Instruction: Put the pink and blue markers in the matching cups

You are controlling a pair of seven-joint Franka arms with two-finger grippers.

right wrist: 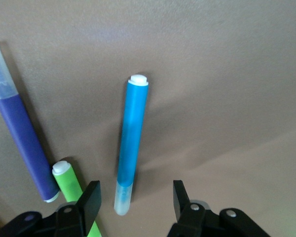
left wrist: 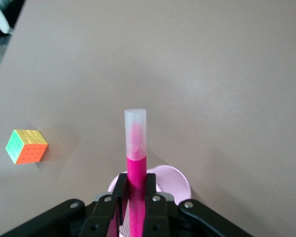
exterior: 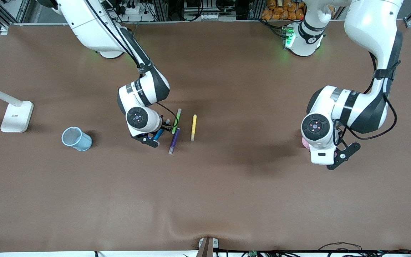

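your right gripper [right wrist: 133, 202] fingers, spread, straddle the blue marker [right wrist: 130, 143]; green pen [right wrist: 71, 185] crowds at nine o'clock, may snag. left gripper [left wrist: 135, 200] pinches pink marker [left wrist: 136, 168] over pink cup [left wrist: 172, 180].

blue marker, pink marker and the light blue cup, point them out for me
blue marker [right wrist: 132, 128], right wrist view, middle of its barrel
pink marker [left wrist: 136, 175], left wrist view, magenta barrel just below the pale cap
light blue cup [exterior: 80, 142], front view, its outer wall
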